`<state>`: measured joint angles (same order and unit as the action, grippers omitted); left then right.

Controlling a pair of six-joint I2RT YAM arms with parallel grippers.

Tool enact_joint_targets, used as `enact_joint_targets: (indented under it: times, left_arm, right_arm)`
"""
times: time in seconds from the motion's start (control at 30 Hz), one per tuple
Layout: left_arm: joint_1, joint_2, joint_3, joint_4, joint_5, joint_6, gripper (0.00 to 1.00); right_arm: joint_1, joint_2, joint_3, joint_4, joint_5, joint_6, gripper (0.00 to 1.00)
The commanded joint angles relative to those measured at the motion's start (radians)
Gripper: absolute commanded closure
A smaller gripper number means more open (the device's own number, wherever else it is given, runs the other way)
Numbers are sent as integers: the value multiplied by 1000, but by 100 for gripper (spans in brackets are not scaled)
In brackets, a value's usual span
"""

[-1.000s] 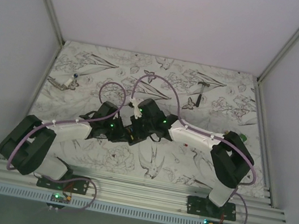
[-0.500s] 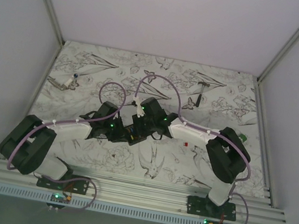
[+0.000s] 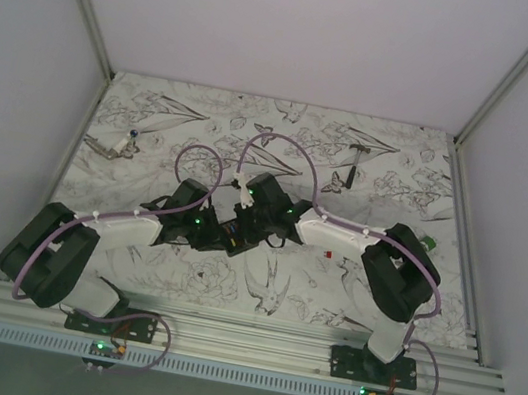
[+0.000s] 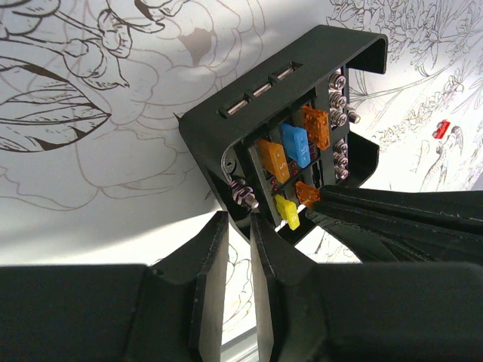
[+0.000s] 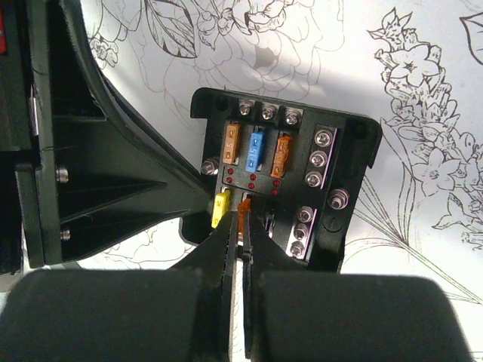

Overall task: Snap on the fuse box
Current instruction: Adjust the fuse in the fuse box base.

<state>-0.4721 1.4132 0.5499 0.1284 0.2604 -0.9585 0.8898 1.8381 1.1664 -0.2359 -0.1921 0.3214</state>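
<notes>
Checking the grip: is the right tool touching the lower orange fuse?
Touching. The right wrist view shows the right tool pinched on the orange fuse, no gap visible.

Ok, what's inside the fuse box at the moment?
Inside the fuse box: two orange fuses flanking a blue fuse, a yellow fuse below, and screw terminals. The right jaws grip and partly hide a third orange fuse.

The fuse box [image 5: 351,162] lies on the surface [image 3: 188,109], at frame centre in the top view, between both hands. The left hand [image 4: 238,225] straddles the box's rim. The right hand [image 5: 243,226] flanks a fuse [image 5: 244,205] in the box's lower row. A hammer [image 3: 350,166] lies upper right.
</notes>
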Motion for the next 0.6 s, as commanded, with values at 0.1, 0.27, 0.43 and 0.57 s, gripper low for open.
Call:
enact_joint_targets:
  times: [0.1,0.27,0.43,0.57]
  left_arm:
    - [-2,15,-2,-1,6,-2,80]
    - [-3,16,-5,0,0,-3,80]
    - [-2,19,-10,0,-4,-3,80]
    - [-2,16,-11,0,-2,-3,80]
  right_arm:
    - [39,43,30,-67,116,-46,100]
    - [60,75,30,-101,168,-53,100]
    - [59,76,-36,-111,227,-45,100]
    - [39,73,-97,-112,197,-38,100]
